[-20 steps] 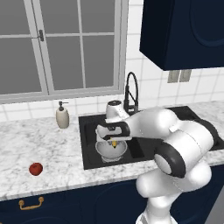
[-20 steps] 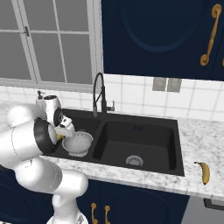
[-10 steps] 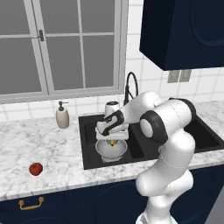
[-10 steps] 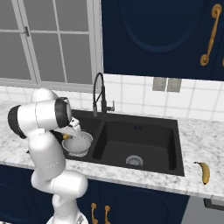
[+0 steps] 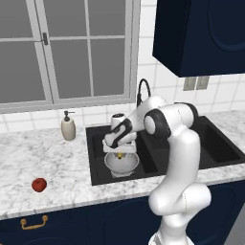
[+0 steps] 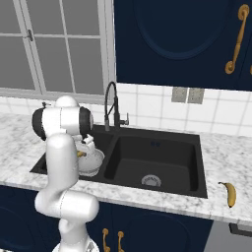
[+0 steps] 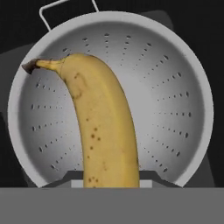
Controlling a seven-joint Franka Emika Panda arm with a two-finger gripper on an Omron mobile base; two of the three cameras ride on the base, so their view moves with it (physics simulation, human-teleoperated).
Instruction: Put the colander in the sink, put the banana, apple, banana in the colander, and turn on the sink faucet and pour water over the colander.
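Banana hanging over colander, arm swung in since a second ago

Apple point(image 5: 39, 184) sitting on the counter at 9 o'clock of the sink point(image 5: 95, 158), untouched. Gripper point(image 5: 120, 154) pinching the banana point(image 7: 103, 127), now lower and centred over the colander point(image 5: 121, 163) in the left basin. Faucet point(image 6: 112, 106) standing at 12 o'clock, off. Second banana point(image 6: 228, 193) lying on the counter at 3 o'clock. Release looks due.
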